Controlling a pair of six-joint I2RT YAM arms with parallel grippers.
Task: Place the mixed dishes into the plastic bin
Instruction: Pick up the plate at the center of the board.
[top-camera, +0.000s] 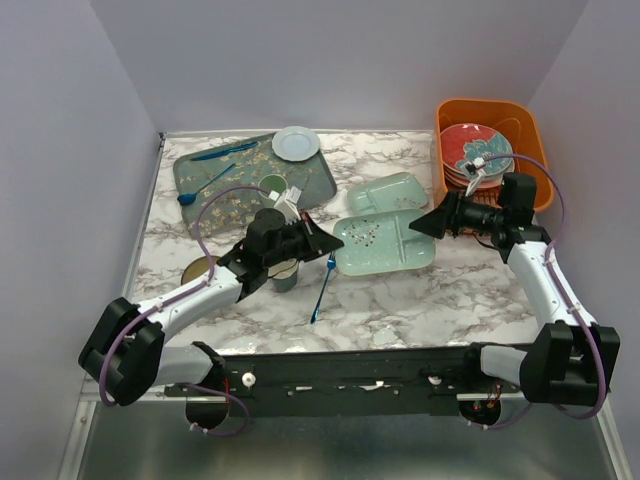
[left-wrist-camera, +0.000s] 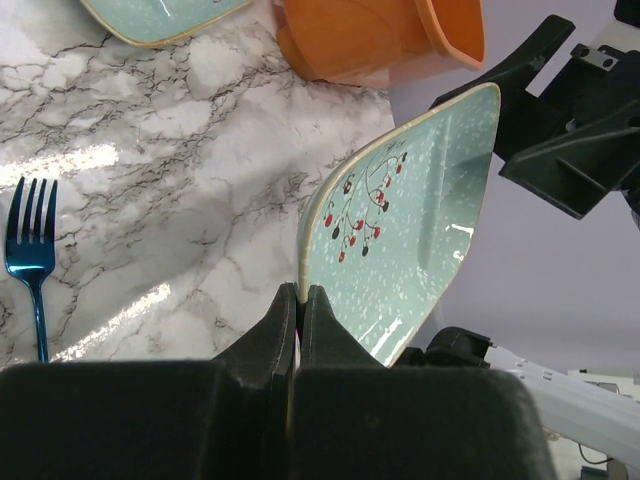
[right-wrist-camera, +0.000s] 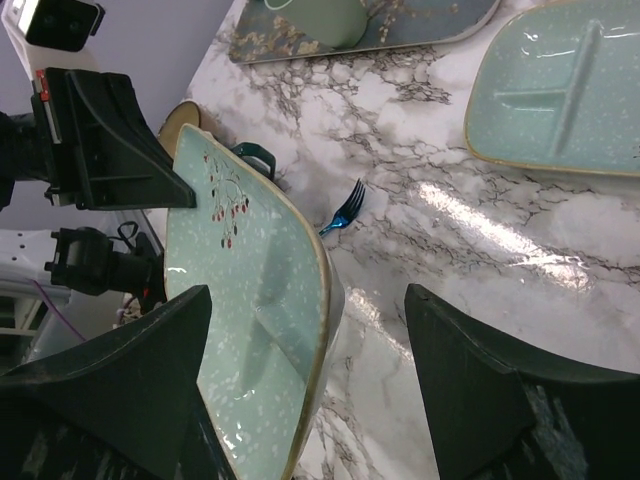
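- The pale-green divided dish (top-camera: 385, 245) is pinched by its rim in the left gripper (left-wrist-camera: 298, 300), the jaws pressed tight on the thin edge so that its far end is offered across.
- The right gripper (right-wrist-camera: 305, 330) is spread wide around that far end, apparently without touching it.
- A handover is judged likely, since the orange bin (top-camera: 530, 125), with red plates (top-camera: 478, 150) stacked inside, lies on the right arm's side.
- The dish is clear of the table.
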